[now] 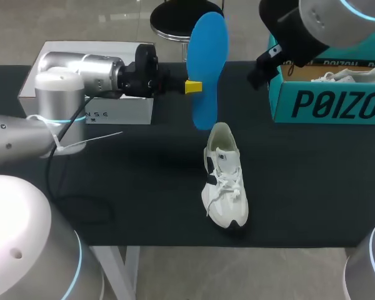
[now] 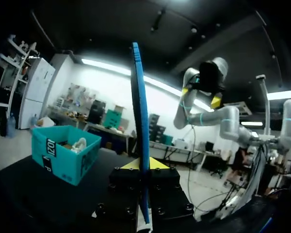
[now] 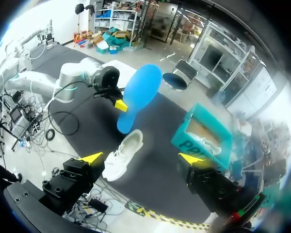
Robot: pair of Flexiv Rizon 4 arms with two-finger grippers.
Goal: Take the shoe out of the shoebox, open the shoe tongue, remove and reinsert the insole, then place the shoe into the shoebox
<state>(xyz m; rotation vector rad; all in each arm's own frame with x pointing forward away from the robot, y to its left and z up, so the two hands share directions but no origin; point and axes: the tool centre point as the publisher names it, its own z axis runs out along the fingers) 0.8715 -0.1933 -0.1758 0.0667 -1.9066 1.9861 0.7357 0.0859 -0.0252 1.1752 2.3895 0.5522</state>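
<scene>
A white shoe (image 1: 224,178) lies on the black table, toe toward the front edge, its mouth open. Above it, my left gripper (image 1: 192,87) is shut on a blue insole (image 1: 207,69), held upright on edge over the shoe's heel. In the left wrist view the insole (image 2: 140,126) stands edge-on between the yellow tips of that gripper (image 2: 144,164). My right gripper (image 3: 144,158) hangs high above the table, wide open and holding nothing; below it I see the shoe (image 3: 122,154) and the insole (image 3: 138,96). The teal shoebox (image 1: 328,94) stands at the back right with a second shoe (image 1: 350,76) inside.
A white box lid (image 1: 112,107) lies at the back left beneath my left arm. A loose cable (image 1: 81,206) trails across the table's left part. The table's front edge runs just below the shoe's toe.
</scene>
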